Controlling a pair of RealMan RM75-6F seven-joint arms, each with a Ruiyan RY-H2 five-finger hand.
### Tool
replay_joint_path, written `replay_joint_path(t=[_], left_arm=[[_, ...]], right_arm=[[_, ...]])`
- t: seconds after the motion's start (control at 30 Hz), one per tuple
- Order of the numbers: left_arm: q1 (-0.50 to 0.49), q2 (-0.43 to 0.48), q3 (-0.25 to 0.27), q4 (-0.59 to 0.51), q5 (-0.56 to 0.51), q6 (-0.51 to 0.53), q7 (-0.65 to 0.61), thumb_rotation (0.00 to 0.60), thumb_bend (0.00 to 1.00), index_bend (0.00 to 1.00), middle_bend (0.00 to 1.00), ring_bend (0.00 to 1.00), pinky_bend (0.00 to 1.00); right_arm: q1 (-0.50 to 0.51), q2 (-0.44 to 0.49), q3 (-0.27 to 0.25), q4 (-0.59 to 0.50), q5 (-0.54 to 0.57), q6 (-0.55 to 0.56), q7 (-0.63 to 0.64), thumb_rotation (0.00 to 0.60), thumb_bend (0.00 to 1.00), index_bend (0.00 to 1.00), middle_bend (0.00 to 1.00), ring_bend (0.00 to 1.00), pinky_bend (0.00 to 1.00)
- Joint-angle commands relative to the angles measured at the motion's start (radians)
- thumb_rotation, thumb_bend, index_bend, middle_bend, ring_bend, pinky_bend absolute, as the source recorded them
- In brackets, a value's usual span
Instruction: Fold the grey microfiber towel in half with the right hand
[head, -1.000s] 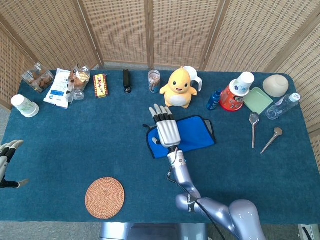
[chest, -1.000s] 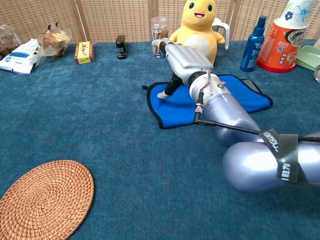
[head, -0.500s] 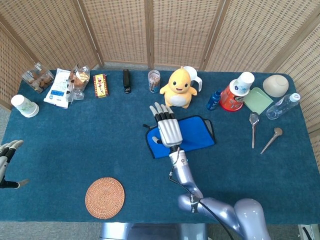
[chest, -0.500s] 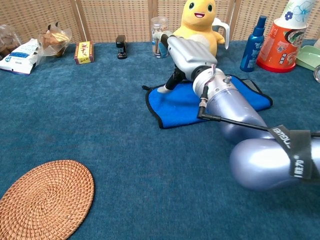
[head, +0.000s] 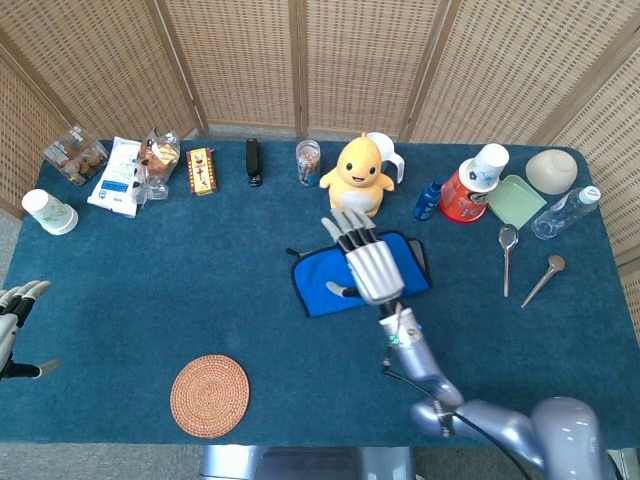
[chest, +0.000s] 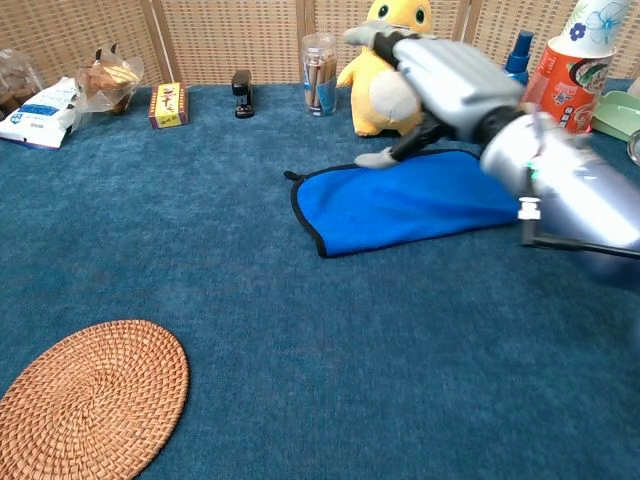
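We see right hand fingers spread, grasping nothing, over blue black-edged towel lying mid-table; we'd lift away, leave it lying, avoid yellow plush duck

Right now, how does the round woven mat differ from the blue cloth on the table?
The woven mat is round, tan and stiff-looking, while the blue cloth is roughly rectangular, bright blue with a dark edge. The mat lies alone near the front edge of the table; the cloth lies in the middle, in front of the yellow plush toy, with the right hand over it, fingers spread. Both lie flat on the table.
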Motion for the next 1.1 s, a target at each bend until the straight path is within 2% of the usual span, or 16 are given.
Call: replay_joint_path(t=[0.03, 0.33, 0.67, 0.83, 1.1], left_arm=[[0.012, -0.014, 0.0, 0.01, 0.03, 0.032, -0.004, 0.6, 0.1, 0.0, 0.0, 0.0, 0.0], [0.039, -0.034, -0.009, 0.017, 0.059, 0.098, -0.028, 0.6, 0.1, 0.0, 0.0, 0.0, 0.0], [0.072, -0.08, 0.0, 0.012, 0.074, 0.156, 0.008, 0.6, 0.1, 0.0, 0.0, 0.0, 0.0], [0.091, -0.099, 0.0, 0.032, 0.096, 0.195, 0.005, 0.6, 0.1, 0.0, 0.0, 0.0, 0.0], [0.108, -0.105, 0.01, 0.058, 0.108, 0.206, 0.014, 0.6, 0.1, 0.0, 0.0, 0.0, 0.0]], right_arm=[[-0.062, 0.076, -0.047, -0.045, -0.056, 0.071, 0.059, 0.441, 0.0, 0.0, 0.0, 0.0, 0.09], [-0.198, 0.204, -0.082, -0.088, -0.094, 0.229, 0.111, 0.452, 0.0, 0.0, 0.0, 0.0, 0.09], [-0.354, 0.382, -0.141, -0.221, -0.046, 0.263, 0.082, 0.508, 0.0, 0.0, 0.0, 0.0, 0.08], [-0.426, 0.418, -0.168, -0.268, -0.042, 0.304, 0.066, 0.599, 0.0, 0.01, 0.0, 0.0, 0.07], [-0.528, 0.449, -0.202, -0.286, -0.066, 0.371, 0.131, 0.6, 0.0, 0.03, 0.0, 0.0, 0.06]])
